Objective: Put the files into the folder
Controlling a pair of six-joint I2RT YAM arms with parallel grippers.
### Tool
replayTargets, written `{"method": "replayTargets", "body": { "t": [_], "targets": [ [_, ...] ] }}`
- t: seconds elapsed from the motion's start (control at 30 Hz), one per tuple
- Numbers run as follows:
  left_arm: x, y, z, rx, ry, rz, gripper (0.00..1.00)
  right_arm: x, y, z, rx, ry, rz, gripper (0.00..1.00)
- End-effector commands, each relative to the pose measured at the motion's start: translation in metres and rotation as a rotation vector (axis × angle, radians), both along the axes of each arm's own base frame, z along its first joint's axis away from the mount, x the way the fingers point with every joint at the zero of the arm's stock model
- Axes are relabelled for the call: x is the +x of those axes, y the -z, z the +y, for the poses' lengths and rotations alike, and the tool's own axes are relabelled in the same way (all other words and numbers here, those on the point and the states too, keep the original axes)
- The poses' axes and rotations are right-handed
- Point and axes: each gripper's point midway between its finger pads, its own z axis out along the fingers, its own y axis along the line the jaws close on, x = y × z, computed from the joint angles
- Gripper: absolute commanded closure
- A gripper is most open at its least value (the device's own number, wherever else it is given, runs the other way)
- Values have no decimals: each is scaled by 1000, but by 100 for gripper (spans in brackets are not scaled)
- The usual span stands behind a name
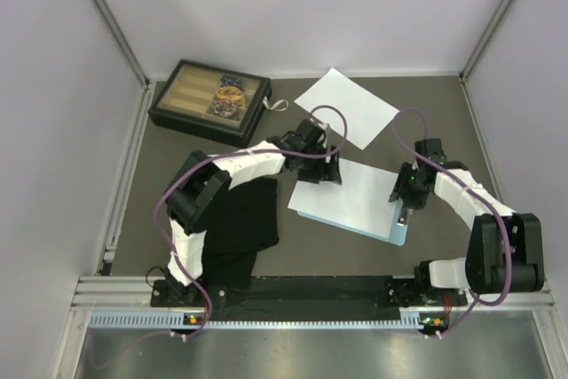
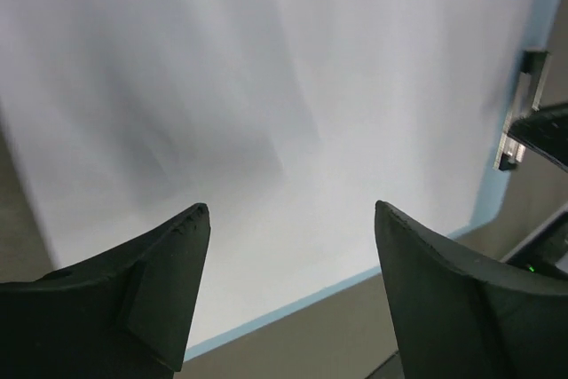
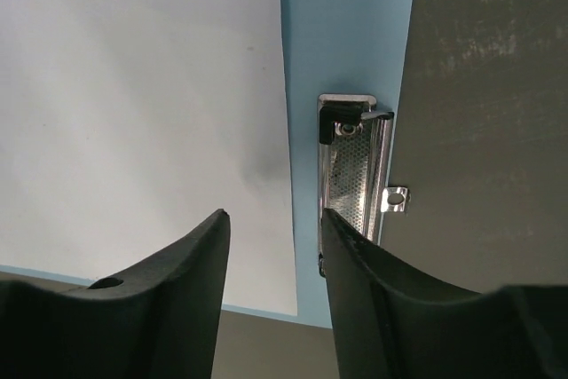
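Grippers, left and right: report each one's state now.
Left gripper: open, empty, above the sheet.
Right gripper: open, empty, by the metal clip.

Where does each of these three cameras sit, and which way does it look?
Top external: above and behind the arms, looking down at the table; both arms, left pincer and right pincer show.
Left wrist: on the left wrist, looking down past its fingers at the white sheet on the blue folder.
Right wrist: on the right wrist, looking down past its fingers at the silver clip.
Both wrist views share sheet, folder and clip.
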Motion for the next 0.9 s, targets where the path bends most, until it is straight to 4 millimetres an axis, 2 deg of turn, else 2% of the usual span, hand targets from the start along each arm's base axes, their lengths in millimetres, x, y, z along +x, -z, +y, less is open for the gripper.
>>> {"method": "replayTargets", "body": {
  "t": [0.0,0.2,0.33,0.43,0.6,0.63,0.8,0.87],
  "targets": [
    [-19,-38,-59,-166,97,-31,24,8,2,-8,-21,42,-24,56],
    [-30,-15,-89,-175,131,1,28,3,16,-12,-31,58,8,57],
    [-30,1,-97,-139,141,-6,29,0,24,-11,-24,58,24,58],
    [-28,18,-93,-96,128,0,29,-1,27,-13,-29,67,27,69],
    [-27,43,-81,-14,117,9,30,-1,27,-15,-30,78,-2,78],
    [-28,45,-80,-7,118,14,30,-4,29,-16,-35,82,-2,84],
    [-37,61,-63,53,137,45,31,0,28,-15,-28,85,-25,100],
    [-40,62,-56,70,143,43,31,1,28,-13,-19,76,-32,100]
  ]
}}
